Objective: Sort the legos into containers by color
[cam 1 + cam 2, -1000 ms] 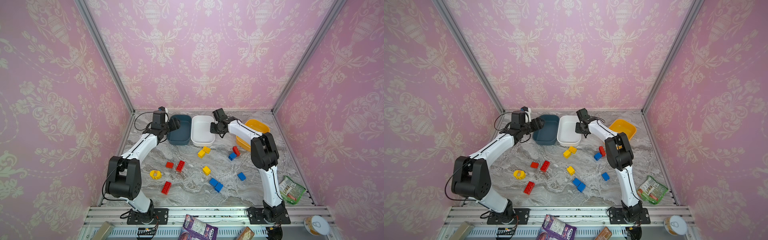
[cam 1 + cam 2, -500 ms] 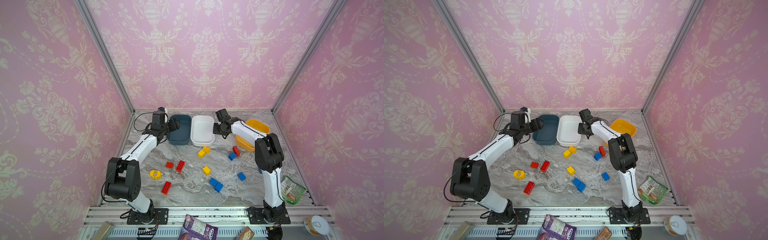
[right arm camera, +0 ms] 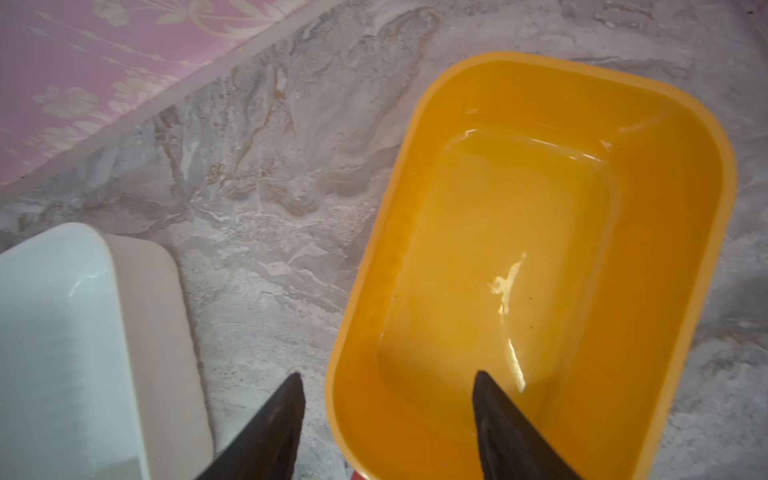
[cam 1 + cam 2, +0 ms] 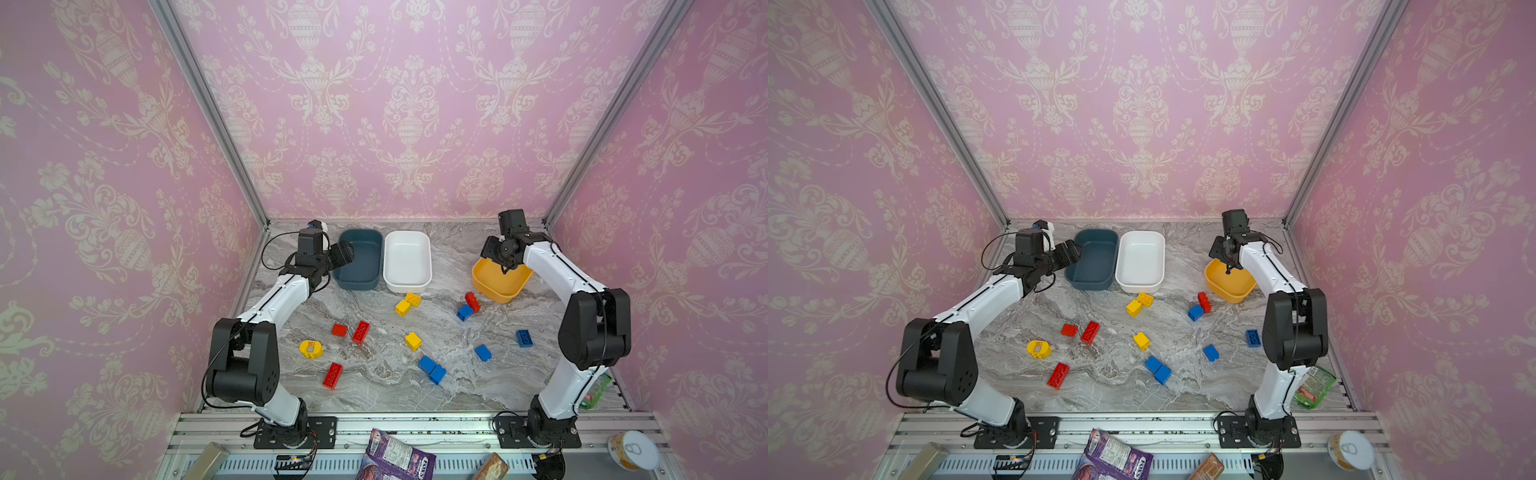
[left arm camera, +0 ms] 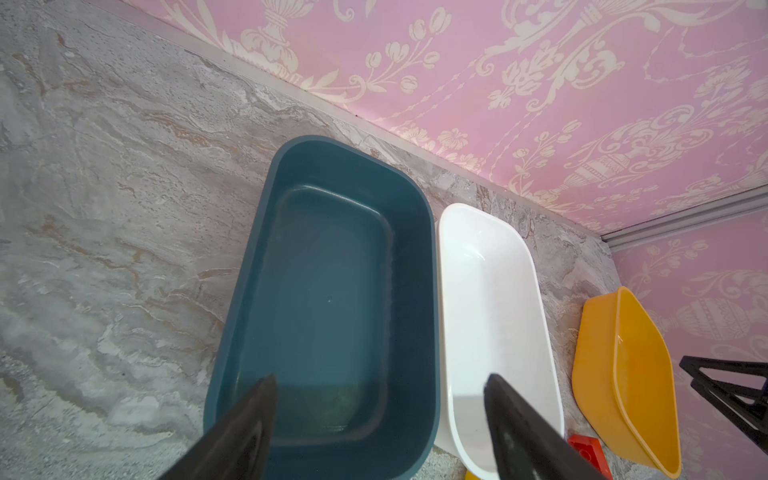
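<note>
Three containers stand along the back in both top views: teal (image 4: 359, 266), white (image 4: 407, 262) and yellow-orange (image 4: 500, 286). All look empty in the wrist views. My left gripper (image 5: 380, 382) is open and holds nothing, hovering at the near end of the teal tub (image 5: 332, 270); it appears over that tub's left rim in a top view (image 4: 345, 252). My right gripper (image 3: 387, 377) is open and holds nothing, its fingers straddling the rim of the yellow-orange tub (image 3: 540, 232). Red, yellow and blue legos lie loose on the marble, such as a yellow pair (image 4: 407, 303) and a blue pair (image 4: 432, 369).
A red lego and a blue lego (image 4: 468, 305) touch just in front of the yellow-orange tub. A round yellow piece (image 4: 311, 349) lies near the left arm. Snack packets (image 4: 395, 459) and a tin can (image 4: 631, 449) sit off the front edge; a green packet (image 4: 596, 390) lies behind the right arm.
My right gripper has swung right, from the white tub's right rim to the yellow-orange tub, and gone from shut to open. The left gripper stays put, jaws a little wider.
</note>
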Controlling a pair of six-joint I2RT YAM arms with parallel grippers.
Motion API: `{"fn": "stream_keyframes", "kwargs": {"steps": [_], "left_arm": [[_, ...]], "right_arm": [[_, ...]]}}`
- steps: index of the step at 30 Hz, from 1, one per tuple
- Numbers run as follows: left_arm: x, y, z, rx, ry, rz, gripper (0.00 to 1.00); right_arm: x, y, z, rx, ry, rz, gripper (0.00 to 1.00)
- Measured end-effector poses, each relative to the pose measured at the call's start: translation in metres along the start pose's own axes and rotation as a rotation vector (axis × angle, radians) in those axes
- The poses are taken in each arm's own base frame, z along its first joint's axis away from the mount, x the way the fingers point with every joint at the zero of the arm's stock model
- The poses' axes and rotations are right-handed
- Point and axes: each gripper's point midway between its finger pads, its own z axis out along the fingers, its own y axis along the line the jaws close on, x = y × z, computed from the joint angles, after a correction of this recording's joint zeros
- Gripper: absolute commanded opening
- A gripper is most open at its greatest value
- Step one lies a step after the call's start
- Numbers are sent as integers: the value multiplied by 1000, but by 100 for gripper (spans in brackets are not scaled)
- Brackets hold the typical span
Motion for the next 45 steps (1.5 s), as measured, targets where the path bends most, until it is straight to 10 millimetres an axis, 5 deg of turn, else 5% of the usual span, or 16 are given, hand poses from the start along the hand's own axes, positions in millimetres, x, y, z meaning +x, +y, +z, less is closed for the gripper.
{"fn": "stream_keyframes", "kwargs": {"steps": [7,17,24,45], "left_arm": [[-6,1,-2,4,-21,-10,82],[-5,4,-2,2,-21,-19,83],[-8,2,-5,7,-31,-17,83],[-9,1,-8,12,-39,-22,83]], "right_arm": [[4,-61,1,111,22,69,66],[22,-101,11,184,70,111,58],[20,-115,13,202,63,136,54],[26,-127,48,199,79,150,18]]}}
